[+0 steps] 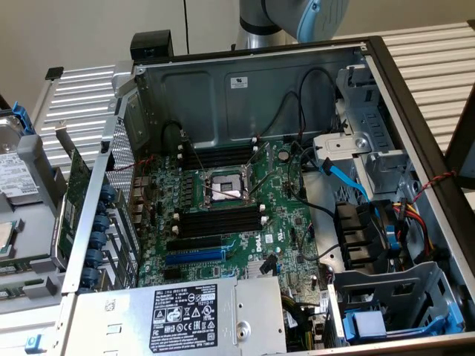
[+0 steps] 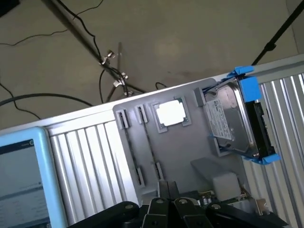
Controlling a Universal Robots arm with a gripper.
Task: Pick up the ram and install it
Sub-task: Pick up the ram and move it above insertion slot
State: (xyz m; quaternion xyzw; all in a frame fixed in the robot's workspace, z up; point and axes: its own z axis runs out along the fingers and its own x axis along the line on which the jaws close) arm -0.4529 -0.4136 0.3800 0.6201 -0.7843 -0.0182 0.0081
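Looking at a grey tray (image 2: 175, 147) here: holds one square chip (image 2: 171, 113), one hard drive (image 2: 227, 123) in a blue caddy (image 2: 249, 88), plus what looks like the ram (image 2: 148, 141), edge-on between two clips (image 2: 141, 113). Over in the open case (image 1: 223, 89): one motherboard (image 1: 282, 215), two banks of black memory slots (image 1: 220, 221). Seeing the gripper (image 2: 167, 190) pinched fully together over the tray, with nothing clearly held.

My arm (image 1: 297, 18) is cut off at the exterior view's upper edge. The gripper (image 2: 169, 209) is cropped in the wrist view, so I can't tell whether it grips anything. The hard drive (image 1: 15, 174) runs off the exterior view's left. The power supply label (image 1: 185, 311) is too small to read.
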